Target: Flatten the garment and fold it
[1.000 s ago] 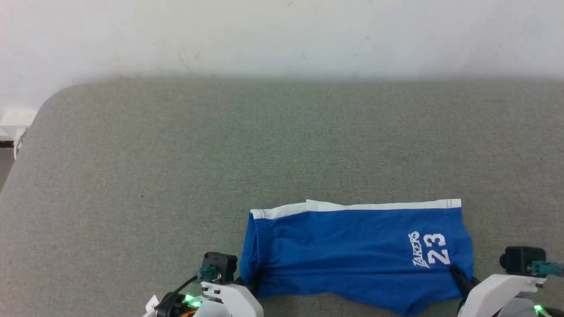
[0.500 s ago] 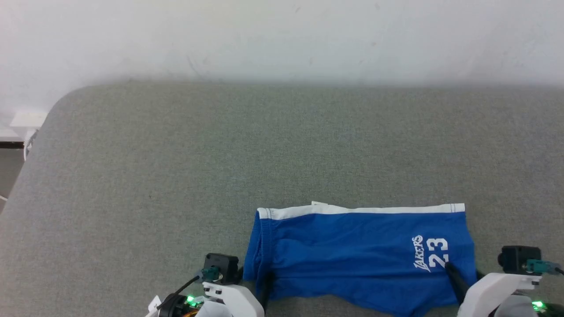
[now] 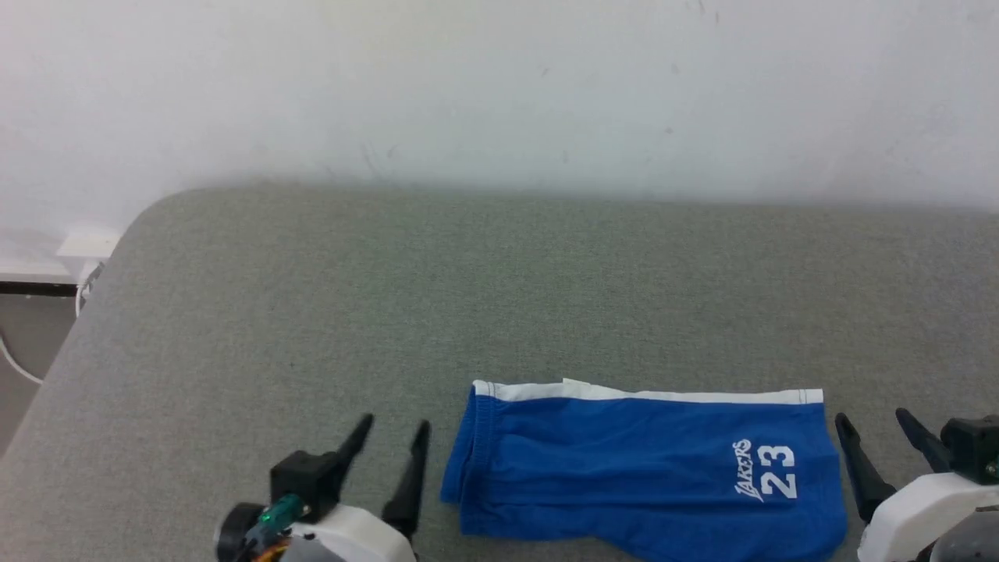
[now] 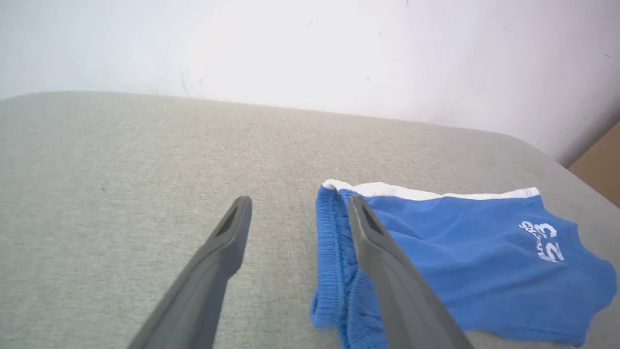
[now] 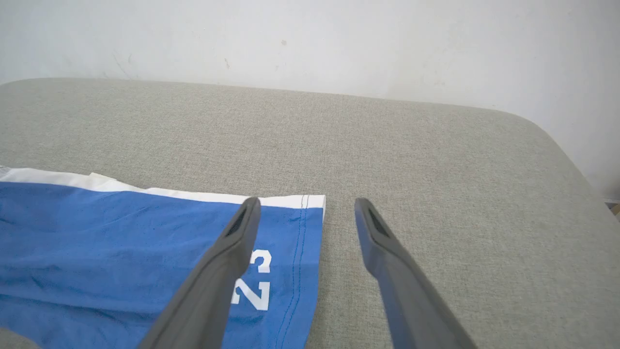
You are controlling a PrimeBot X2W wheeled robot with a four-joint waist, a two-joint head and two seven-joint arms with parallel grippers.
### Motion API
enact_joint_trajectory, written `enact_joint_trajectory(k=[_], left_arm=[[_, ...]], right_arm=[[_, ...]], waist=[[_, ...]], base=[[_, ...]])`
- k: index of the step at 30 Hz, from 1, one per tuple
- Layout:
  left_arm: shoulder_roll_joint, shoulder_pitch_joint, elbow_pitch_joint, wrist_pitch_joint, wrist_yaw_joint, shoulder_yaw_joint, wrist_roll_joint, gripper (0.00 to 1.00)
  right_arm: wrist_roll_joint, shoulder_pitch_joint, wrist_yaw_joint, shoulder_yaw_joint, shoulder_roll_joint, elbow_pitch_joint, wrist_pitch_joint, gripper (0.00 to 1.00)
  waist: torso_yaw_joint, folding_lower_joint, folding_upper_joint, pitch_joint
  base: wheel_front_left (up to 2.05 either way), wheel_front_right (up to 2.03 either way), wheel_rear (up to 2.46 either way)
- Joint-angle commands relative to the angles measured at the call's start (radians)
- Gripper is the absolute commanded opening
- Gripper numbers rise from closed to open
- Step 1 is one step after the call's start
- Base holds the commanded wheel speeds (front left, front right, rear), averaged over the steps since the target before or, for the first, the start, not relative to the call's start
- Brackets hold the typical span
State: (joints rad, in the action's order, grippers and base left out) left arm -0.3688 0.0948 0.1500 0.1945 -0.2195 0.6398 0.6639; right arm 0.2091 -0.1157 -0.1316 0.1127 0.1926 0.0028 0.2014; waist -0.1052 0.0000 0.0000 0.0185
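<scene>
- Head view: we see the shorts [image 3: 640, 476] lying flat on the grey desk [image 3: 390, 297] near its front edge, between the two grippers. The waistband [image 3: 468, 453] is toward the left gripper and the 23 print [image 3: 776, 472] toward the right.
- The left gripper [image 3: 394, 424] has its fingers spread wide and holds nothing. It sits just beside the waistband, apart from it.
- The right gripper [image 3: 871, 417] is also wide open and empty, just beside the hem end.
- Risk: the waistband is bunched and thick, so a pinch there may catch only the top layer. We think the fold would then drag crooked.
- Risk: the near edge of the shorts looks wavy, not straight. Folding over it as it lies would likely lock in creases.
- Risk: a small white flap [image 3: 577, 386] sticks up from the white stripe [image 3: 663, 394], which suggests the layers are misaligned. A fold would make that offset show more.
- Risk: the cloth looks thin, and the fingers may slide it across the desk instead of lifting it.
- Risk: if the two grippers lift unevenly, the shorts could skew or slip off the front edge.
</scene>
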Motion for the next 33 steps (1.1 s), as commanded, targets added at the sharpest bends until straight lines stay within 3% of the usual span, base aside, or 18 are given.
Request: enact_joint_trajectory(k=[1,5,14,25,33], left_arm=[[-0.021,-0.007,-0.013,0.041,-0.021,-0.02,-0.053,1.0],[-0.004,-0.01,-0.064,0.066,-0.057,-0.089,-0.174,1.0],[0.089,-0.143,-0.226,0.067,-0.052,-0.285,-0.46,1.0],[0.183,-0.206,-0.232,0.067,0.104,-0.415,-0.547,1.0],[0.227,-0.189,-0.218,0.067,0.162,-0.455,-0.587,1.0]], right_arm=[[-0.02,-0.016,0.001,-0.006,0.011,-0.019,-0.009,1.0],[-0.039,-0.024,0.001,0.0,0.027,-0.034,0.0,1.0],[-0.005,-0.012,0.001,0.011,0.043,0.038,0.078,1.0],[0.109,0.066,0.001,0.027,0.032,0.233,0.163,1.0],[0.227,0.121,0.001,-0.057,0.049,0.322,0.237,1.0]], waist=[[-0.007,0.0,0.0,0.0],[-0.019,0.0,0.0,-0.008],[-0.042,0.0,0.0,-0.03],[-0.078,0.0,0.0,-0.066],[-0.104,0.0,0.0,-0.1]], base=[[0.0,0.0,0.0],[0.0,0.0,0.0],[0.0,0.0,0.0],[0.0,0.0,0.0],[0.0,0.0,0.0]])
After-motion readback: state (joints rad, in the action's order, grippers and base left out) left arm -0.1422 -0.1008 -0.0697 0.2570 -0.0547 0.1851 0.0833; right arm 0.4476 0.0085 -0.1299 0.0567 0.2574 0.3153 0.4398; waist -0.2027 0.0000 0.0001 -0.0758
